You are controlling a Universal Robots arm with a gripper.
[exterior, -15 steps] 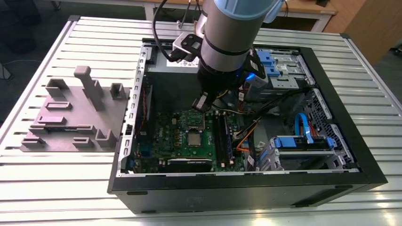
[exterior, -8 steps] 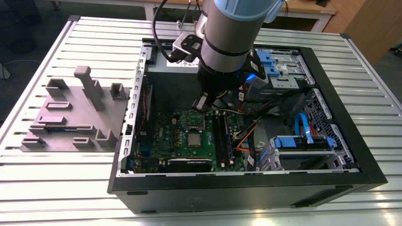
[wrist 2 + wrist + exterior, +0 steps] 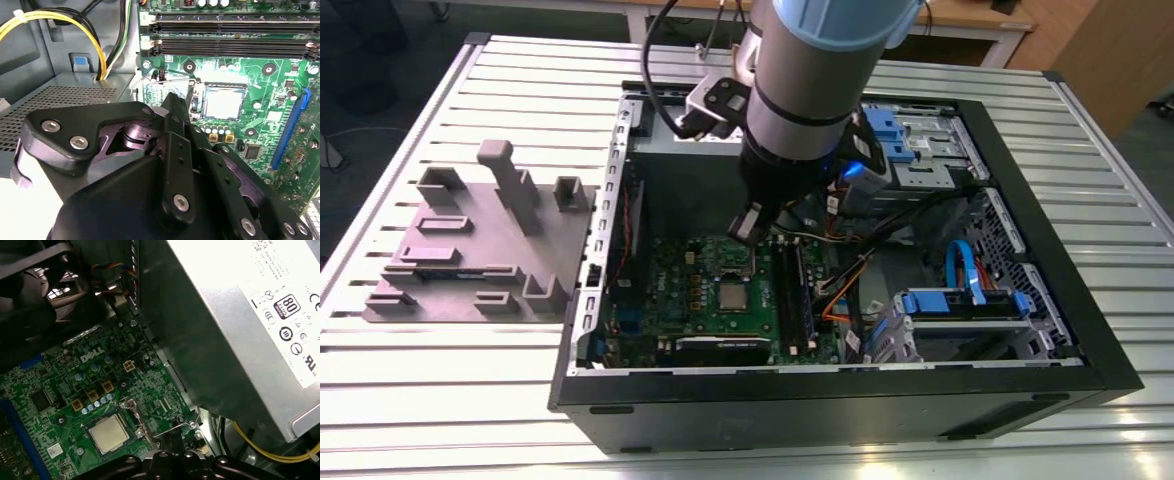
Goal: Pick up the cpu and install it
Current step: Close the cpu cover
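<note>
You have the arm reaching down into the open computer case (image 3: 1014,175), which lies on its side on the slatted metal table (image 3: 520,400). The gripper (image 3: 750,222) hangs inside the case above the green motherboard (image 3: 680,300), near the board's edge that faces the grey power supply (image 3: 235,315). In the second wrist view the gripper's black linkage (image 3: 170,165) fills the foreground and its fingertips are hidden behind it, so you cannot tell from these pictures whether the fingers are spread or pressed together, and nothing shows between them.

The cpu (image 3: 735,295) lies flat in its socket on the motherboard, its silvery top facing up; you see it in both wrist views as well (image 3: 223,103) (image 3: 108,432). It sits apart from the gripper, with bare board between them. The socket's wire lever (image 3: 137,415) sticks out away from the chip, and in the second wrist view the metal bracket (image 3: 192,97) stands raised at the socket's edge nearest the gripper.

To the right of the chip in the exterior view, the memory slots (image 3: 230,47) run parallel to the socket. Yellow and black cables (image 3: 100,40) curve past the power supply. On the table at the exterior view's left, outside the case, stands a grey parts fixture (image 3: 480,250).
</note>
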